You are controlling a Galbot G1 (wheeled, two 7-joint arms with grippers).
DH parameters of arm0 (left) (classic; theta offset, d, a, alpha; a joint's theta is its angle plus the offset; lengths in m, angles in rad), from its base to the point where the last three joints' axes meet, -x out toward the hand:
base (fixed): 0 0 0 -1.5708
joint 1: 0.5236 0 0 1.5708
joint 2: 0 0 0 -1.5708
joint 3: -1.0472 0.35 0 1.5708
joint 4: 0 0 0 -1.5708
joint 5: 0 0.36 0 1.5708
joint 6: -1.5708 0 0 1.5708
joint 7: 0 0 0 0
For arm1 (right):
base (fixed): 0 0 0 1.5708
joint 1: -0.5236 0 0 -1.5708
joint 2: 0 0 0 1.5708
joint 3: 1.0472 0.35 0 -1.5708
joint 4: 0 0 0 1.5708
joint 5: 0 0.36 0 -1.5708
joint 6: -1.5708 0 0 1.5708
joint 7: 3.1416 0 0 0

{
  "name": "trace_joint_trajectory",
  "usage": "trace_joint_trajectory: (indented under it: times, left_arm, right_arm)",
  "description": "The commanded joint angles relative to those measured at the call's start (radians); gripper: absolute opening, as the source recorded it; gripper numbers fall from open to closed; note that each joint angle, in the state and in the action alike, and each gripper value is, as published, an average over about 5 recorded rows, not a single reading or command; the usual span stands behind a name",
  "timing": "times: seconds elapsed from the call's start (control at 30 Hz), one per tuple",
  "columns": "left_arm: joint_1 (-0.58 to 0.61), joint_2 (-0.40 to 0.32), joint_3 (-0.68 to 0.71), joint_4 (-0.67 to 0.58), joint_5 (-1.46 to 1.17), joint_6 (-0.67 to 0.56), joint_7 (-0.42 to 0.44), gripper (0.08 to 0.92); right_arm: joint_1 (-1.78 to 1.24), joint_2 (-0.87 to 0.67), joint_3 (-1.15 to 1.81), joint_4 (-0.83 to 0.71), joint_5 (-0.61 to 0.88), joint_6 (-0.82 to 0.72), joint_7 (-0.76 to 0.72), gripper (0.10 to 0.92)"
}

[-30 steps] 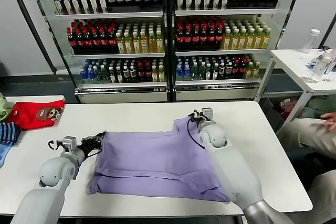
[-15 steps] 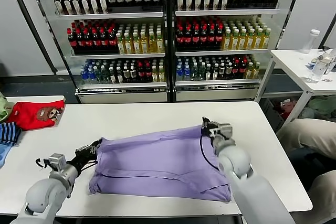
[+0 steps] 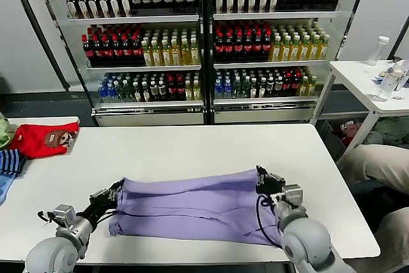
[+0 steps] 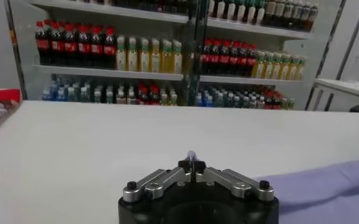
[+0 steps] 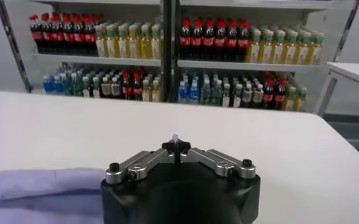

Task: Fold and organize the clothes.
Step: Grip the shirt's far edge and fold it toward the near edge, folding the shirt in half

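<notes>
Left gripper (image 3: 115, 191) is clamped on the far left corner of the lavender T-shirt (image 3: 192, 206), and the right gripper (image 3: 263, 182) is clamped on its far right corner; in each wrist view a sliver of purple cloth shows between jaws pressed together. The T-shirt lies on the white bench (image 3: 192, 145) as a wide, shallow band near the robot's edge, plain side up, with the pinched far edge brought over the layers beneath toward the near hem. As I judge it, a lengthwise fold is most of the way over: the edge is not yet laid flat or released, and the sideways folds and tidying remain. Beyond the T-shirt's left end, well apart, sit a red garment (image 3: 41, 139) and a blue striped garment (image 3: 9, 163).
</notes>
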Motion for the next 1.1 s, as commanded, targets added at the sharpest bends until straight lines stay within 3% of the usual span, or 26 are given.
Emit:
trace_joint_trajectory:
  times: [0.03,0.5,0.6,0.8,1.1]
  left_arm:
    - [0.039,0.005,-0.014,-0.025,-0.005,-0.002,0.014,0.081]
    - [0.031,0.012,-0.02,0.004,0.127,0.066,0.075,0.098]
    - [0.036,0.005,-0.033,-0.015,0.14,0.058,0.048,0.161]
    - [0.051,-0.013,-0.065,-0.087,0.054,0.036,-0.095,0.333]
    - [0.102,-0.084,0.038,-0.139,-0.007,0.124,-0.257,0.593]
  right_arm:
    - [-0.112,-0.018,0.036,0.094,-0.017,-0.004,0.005,0.113]
    - [-0.191,-0.02,0.025,0.103,-0.089,-0.018,-0.013,0.125]
    - [-0.208,-0.017,0.036,0.116,-0.107,-0.014,-0.017,0.187]
    - [-0.241,-0.017,0.091,0.181,-0.101,-0.011,-0.016,0.359]
    - [-0.3,0.004,0.089,0.241,-0.128,-0.008,-0.016,0.618]
